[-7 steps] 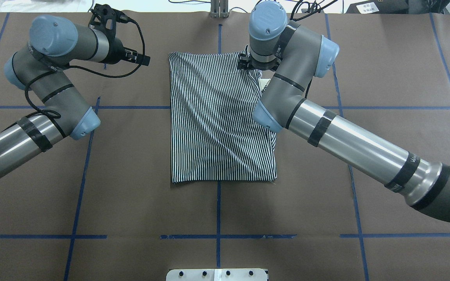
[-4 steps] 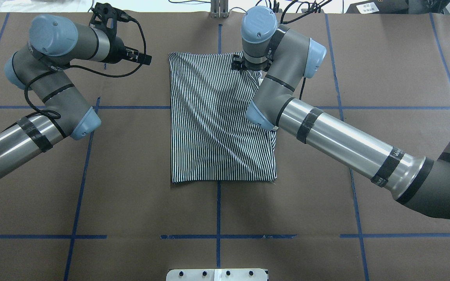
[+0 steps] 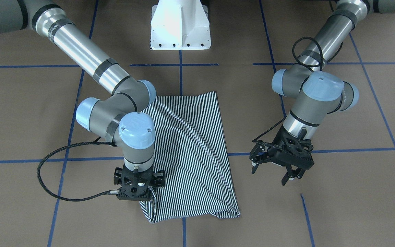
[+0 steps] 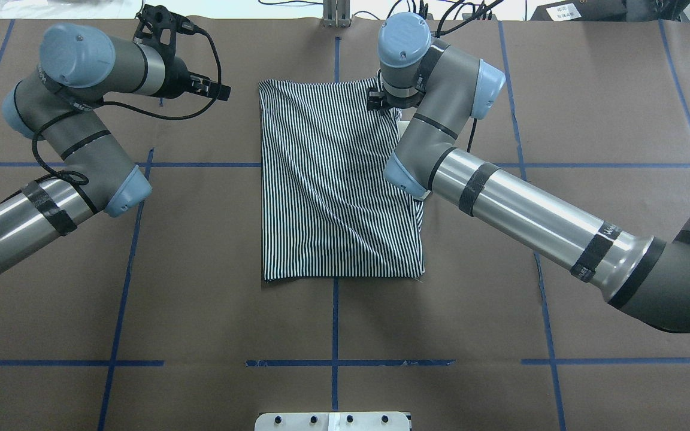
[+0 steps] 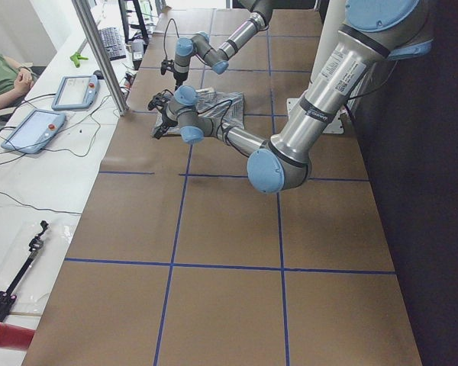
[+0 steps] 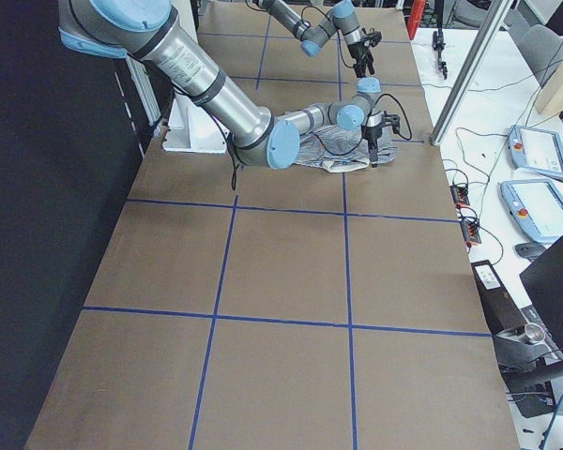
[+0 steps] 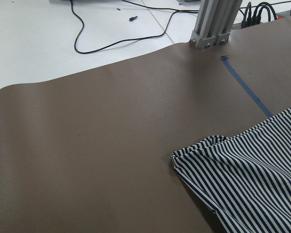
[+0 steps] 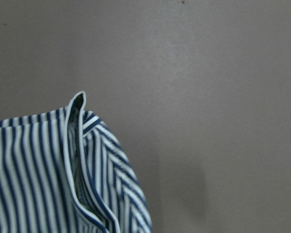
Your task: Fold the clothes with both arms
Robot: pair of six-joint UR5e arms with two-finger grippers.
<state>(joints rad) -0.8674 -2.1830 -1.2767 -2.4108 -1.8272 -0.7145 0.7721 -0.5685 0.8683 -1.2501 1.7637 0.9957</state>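
Polo shirt (image 4: 333, 191): lay mid-counter (image 4: 141, 311), already brought in to a tall, narrow striped rectangle, sleeves out of sight, a diagonal crease across it. Judged about halfway done, with a cross fold from far edge to near edge probably left.

Left end effector (image 3: 273, 173): hung spread wide and empty, near the shirt's far left corner, apart from it.

Right end effector (image 3: 138, 192): sat down on the far right corner, where the cloth bunched. Could not tell whether clamped on it.
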